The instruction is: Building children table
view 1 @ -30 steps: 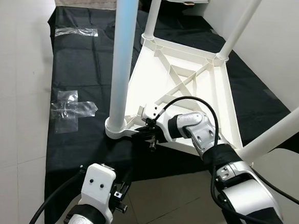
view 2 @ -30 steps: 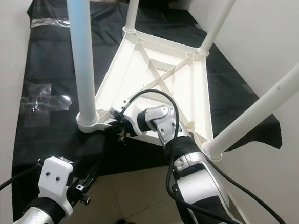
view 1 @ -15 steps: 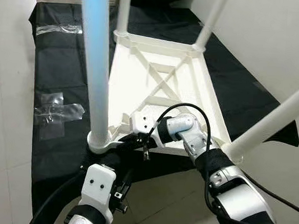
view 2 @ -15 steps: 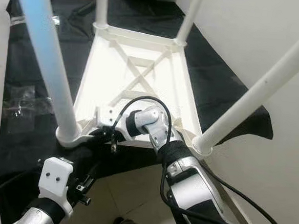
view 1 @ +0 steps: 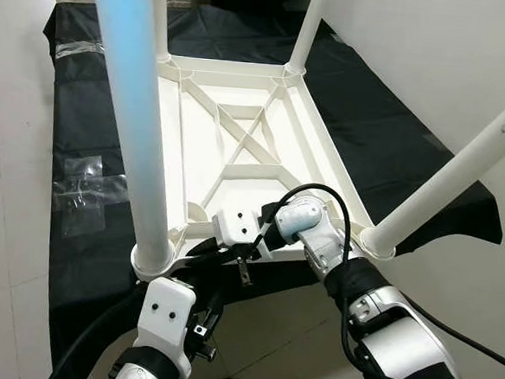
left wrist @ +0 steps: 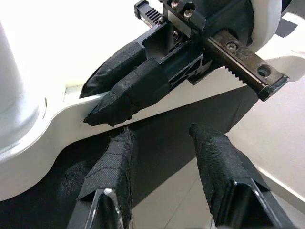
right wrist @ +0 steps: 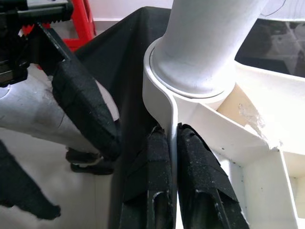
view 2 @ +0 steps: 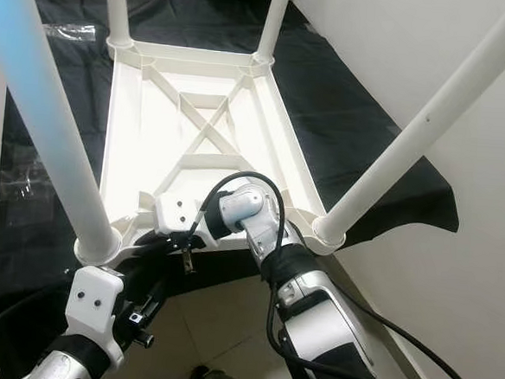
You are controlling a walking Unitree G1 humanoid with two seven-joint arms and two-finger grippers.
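Left eye view: a white plastic children's table (view 1: 238, 145) lies upside down on a black cloth (view 1: 93, 118) spread over a raised work surface (view 1: 5, 190), its four white round legs (view 1: 132, 120) rising toward the camera. Cross ribs brace the underside.

The right claw (right wrist: 170, 143) is closed on the table's thin near rim, one black finger on each side of the wall, just beside the socket of the near left leg. The right arm (view 1: 374, 311) reaches in from the lower right, bent at the wrist, so the claw points left along the near edge, a black cable looping over it.

The left claw (left wrist: 164, 157) hovers just below and in front of that same corner, its two padded fingers (left wrist: 112, 162) spread apart with nothing between them, over the cloth's edge and near the right claw's fingers.

Strips of clear tape are stuck on the cloth to the left, apart from the table. A white wall (view 1: 434, 72) stands close along the right side, and open floor lies to the left.
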